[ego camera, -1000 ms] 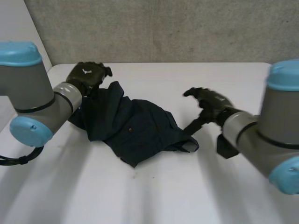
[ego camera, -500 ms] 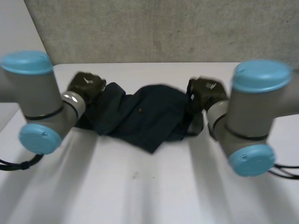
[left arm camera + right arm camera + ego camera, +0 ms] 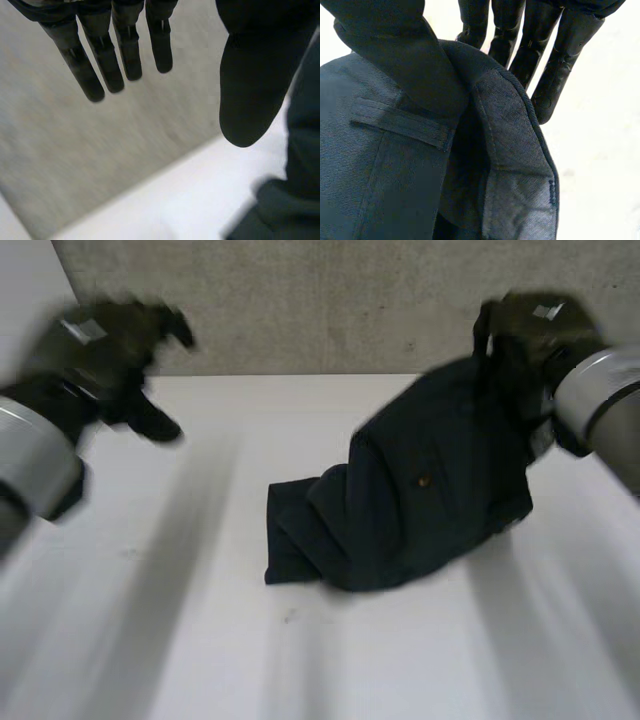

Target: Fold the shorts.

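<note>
1. The white table spreads out in front of me, and a grey wall stands along its far edge.
2. The dark blue shorts are at the table's middle and right. Their lower end lies bunched on the table, and the rest slopes up towards my right side, clear of the surface.
3. My right arm comes in from the right, up at wall height. My left arm is far over on the left, well apart from the cloth.
4. My right hand is at the top end of the shorts, holding them in the air. In the right wrist view, my right hand is pinching the shorts. The thumb presses down on the outside of the waistband, and the fingers run straight behind it, with the cloth folded over between them.
5. My left hand is raised in front of the wall and grips nothing. In the left wrist view, my left hand has straight, spread fingers with the thumb apart from them, and beyond the thumb a dark piece of the shorts sits on the table.
6. A belt loop lies flat on the waistband, just under my right thumb.
7. A tiny orange dot sits on the hanging part of the shorts. It may be a stud or a button, but it's too small for me to tell.
</note>
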